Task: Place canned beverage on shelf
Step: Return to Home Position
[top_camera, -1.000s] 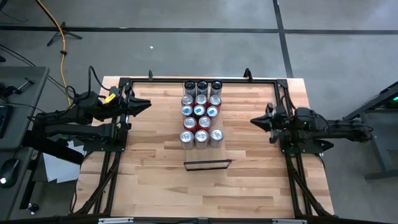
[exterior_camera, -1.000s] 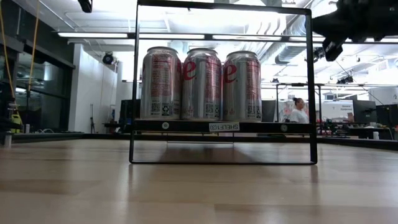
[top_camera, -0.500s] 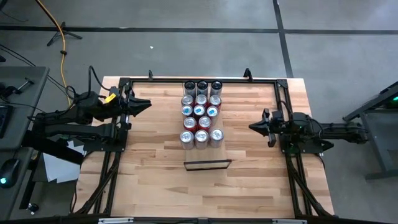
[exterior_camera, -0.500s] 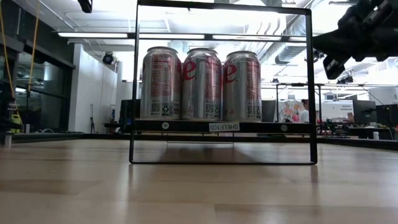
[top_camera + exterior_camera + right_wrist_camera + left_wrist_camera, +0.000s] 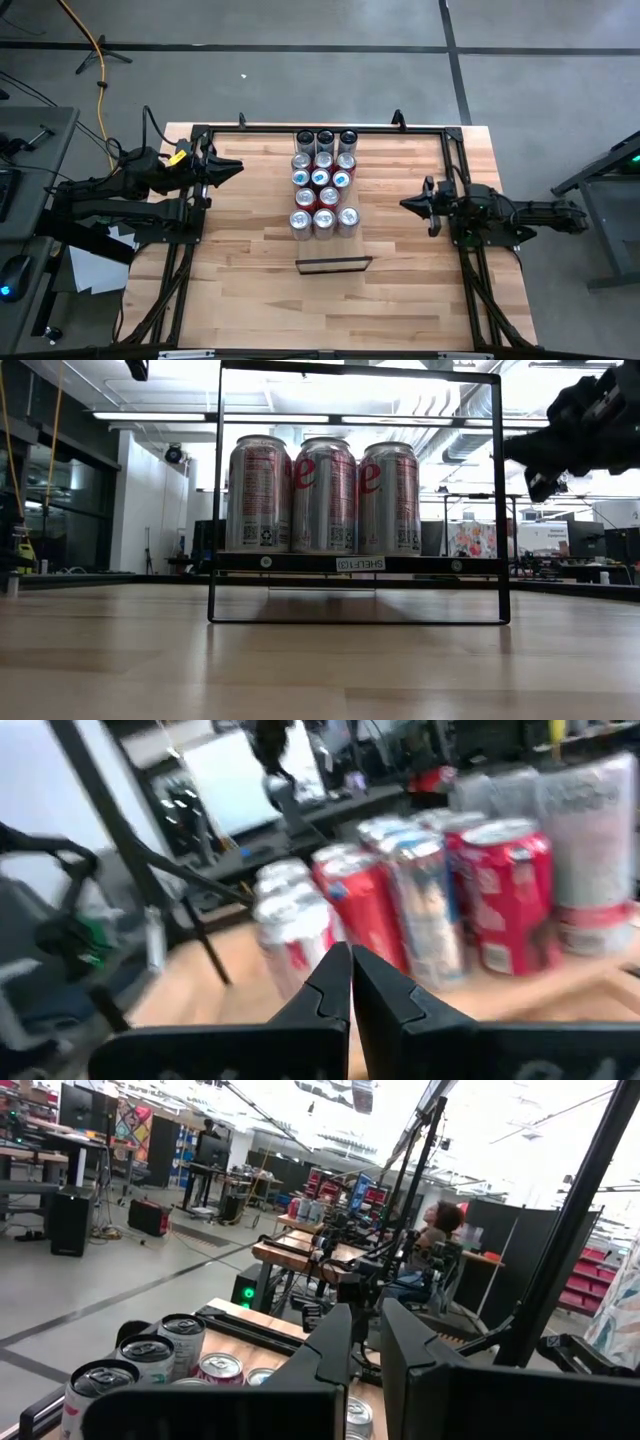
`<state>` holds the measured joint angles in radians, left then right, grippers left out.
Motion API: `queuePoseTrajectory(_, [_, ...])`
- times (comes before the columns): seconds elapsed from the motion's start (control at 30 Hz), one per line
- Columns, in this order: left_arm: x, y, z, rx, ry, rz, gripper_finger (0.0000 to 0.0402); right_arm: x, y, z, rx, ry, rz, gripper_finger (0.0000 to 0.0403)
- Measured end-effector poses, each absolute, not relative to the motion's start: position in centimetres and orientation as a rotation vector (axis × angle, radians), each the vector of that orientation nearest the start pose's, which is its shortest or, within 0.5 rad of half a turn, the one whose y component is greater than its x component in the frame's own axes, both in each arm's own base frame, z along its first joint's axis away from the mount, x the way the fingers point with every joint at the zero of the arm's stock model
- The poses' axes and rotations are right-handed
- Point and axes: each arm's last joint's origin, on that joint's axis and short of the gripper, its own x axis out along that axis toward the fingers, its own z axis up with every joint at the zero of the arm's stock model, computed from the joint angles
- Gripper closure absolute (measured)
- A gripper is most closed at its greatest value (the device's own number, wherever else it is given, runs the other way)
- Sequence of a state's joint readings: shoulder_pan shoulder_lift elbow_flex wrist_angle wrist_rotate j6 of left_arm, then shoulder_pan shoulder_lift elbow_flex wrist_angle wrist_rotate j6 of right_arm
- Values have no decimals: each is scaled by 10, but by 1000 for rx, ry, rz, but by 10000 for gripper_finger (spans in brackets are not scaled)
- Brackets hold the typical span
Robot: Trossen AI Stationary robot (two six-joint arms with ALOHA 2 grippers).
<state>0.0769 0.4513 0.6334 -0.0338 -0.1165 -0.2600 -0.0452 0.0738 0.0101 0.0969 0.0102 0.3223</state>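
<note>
The block on the board still has a gap, but I judge the placing done and my job now is the retreat to rest. Done well, that means drawing my right gripper (image 5: 404, 204) away toward its own side of the table (image 5: 250, 270), level or rising and never dipping toward the cans; the arm should fold without swinging the wrist inward, and nothing should brush the black frame (image 5: 260, 127) that edges the tabletop. My right gripper hangs above the right part of the table, raised off the wood as the low view shows; its fingers lie pressed almost together and carry nothing. My left gripper (image 5: 238, 167) waits over the left side, its fingers a narrow gap apart and empty; I see no need to move it.

The cans (image 5: 322, 185) stand upright in a tight block three across on the shelf (image 5: 300, 563), which runs down the middle of the table; the dark-topped row (image 5: 324, 138) sits at the far end, and three red and silver cans (image 5: 322, 495) front the block at the near end, behind the thin black lip (image 5: 355, 621) with some bare board between. From my right gripper the block lies ahead of the fingertips, well apart, with bare wood between. I judge the risk small; only a lurch forward could spoil the rows, so any path home should widen that gap, not close it.
</note>
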Motion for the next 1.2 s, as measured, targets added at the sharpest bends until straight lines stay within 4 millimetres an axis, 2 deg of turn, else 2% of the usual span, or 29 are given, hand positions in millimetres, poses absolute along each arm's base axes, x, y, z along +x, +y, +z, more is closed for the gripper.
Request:
queuePoseTrajectory(0.27, [107, 12, 336, -262, -173, 173, 399, 102, -6, 162, 287, 49, -103, 403])
queuePoseTrajectory(0.47, [107, 12, 338, -363, -197, 158, 399, 102, -6, 162, 287, 50, -104, 403])
queuePoseTrajectory(0.7, [102, 8, 342, -315, -225, 34, 399, 102, -6, 162, 287, 52, -104, 403])
queuePoseTrajectory(0.83, [88, 6, 345, -212, -265, 25, 401, 102, -6, 162, 287, 52, -104, 402])
queuePoseTrajectory(1.0, [55, 4, 349, -141, -400, 22, 401, 102, -6, 162, 287, 52, -104, 402])
queuePoseTrajectory(1.17, [32, 2, 320, -191, -496, -1, 401, 102, -6, 162, 287, 52, -104, 402])
queuePoseTrajectory(1.2, [33, 2, 314, -203, -518, -6, 401, 102, -6, 162, 287, 52, -104, 402])
